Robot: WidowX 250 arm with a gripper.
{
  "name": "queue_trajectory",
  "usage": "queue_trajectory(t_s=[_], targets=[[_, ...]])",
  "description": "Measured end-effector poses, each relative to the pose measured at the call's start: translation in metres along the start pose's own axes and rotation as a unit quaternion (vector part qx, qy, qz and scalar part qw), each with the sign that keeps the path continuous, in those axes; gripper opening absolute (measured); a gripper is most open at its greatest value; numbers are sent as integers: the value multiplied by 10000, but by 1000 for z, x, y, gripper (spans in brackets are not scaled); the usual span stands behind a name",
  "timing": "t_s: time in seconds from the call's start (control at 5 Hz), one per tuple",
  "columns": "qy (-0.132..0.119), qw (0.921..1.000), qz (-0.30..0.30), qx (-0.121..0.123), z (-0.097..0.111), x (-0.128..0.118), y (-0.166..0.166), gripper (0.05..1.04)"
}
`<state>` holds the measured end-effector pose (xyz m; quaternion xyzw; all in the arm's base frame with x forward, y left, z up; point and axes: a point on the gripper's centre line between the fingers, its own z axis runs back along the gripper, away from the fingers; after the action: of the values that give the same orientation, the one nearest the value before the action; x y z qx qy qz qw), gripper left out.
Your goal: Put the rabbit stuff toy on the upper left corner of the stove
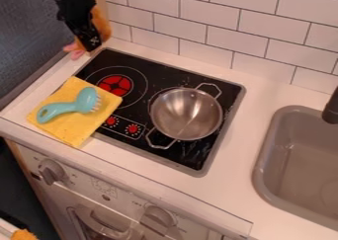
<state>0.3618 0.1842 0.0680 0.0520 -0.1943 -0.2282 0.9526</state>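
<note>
Whether the gripper [92, 44] is open or closed cannot be told. The stuffed rabbit [102, 24] needs gentle lowering inside the stove's [165, 75] upper left corner.

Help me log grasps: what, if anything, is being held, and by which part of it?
That cannot be told: the end effector overlaps the orange and pink stuffed toy, hiding any hold.
</note>
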Motion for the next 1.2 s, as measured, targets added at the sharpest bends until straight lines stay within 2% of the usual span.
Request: queue_trajectory(t_s=[0.2,0.4,0.8,1.0,1.2], targets=[[58,10000,41,1,-11,1,4,571],[111,9995,-247,-144,-19,12,-16,571],[281,9981,-420,-344,-37,6,-34,571],[289,9983,-392,-315,-37,6,-33,657],[398,9977,-394,-382,-42,3,-34,944]])
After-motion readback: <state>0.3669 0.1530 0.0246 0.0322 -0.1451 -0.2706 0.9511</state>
